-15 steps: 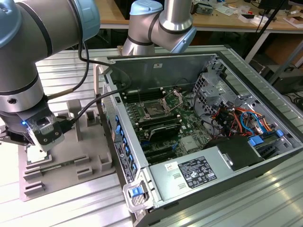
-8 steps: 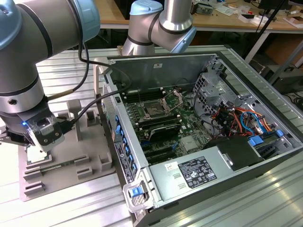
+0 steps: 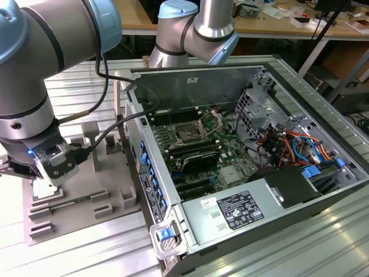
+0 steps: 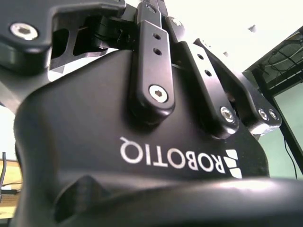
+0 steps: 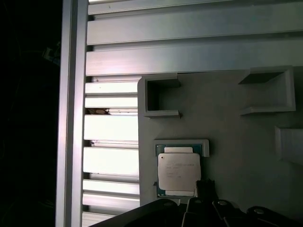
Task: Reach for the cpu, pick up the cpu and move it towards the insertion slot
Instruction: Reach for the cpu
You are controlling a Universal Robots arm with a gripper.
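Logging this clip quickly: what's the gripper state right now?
Gripper: closed, holding nothing; poised over the cpu in the grey tray.

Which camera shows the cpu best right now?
The first wrist view: the cpu lies flat, shiny top facing the camera. In the exterior view the gripper hangs over it; the second wrist view faces the gripper body.

The place reads as a robotics lab or electronics workshop: an industrial robot arm [image 3: 34, 86] stands over a slotted aluminium desk [image 3: 300, 248] carrying an opened computer case [image 3: 190, 86] and a grey part fixture [image 3: 86, 190], with cluttered wooden workbenches [image 3: 135, 20] behind.
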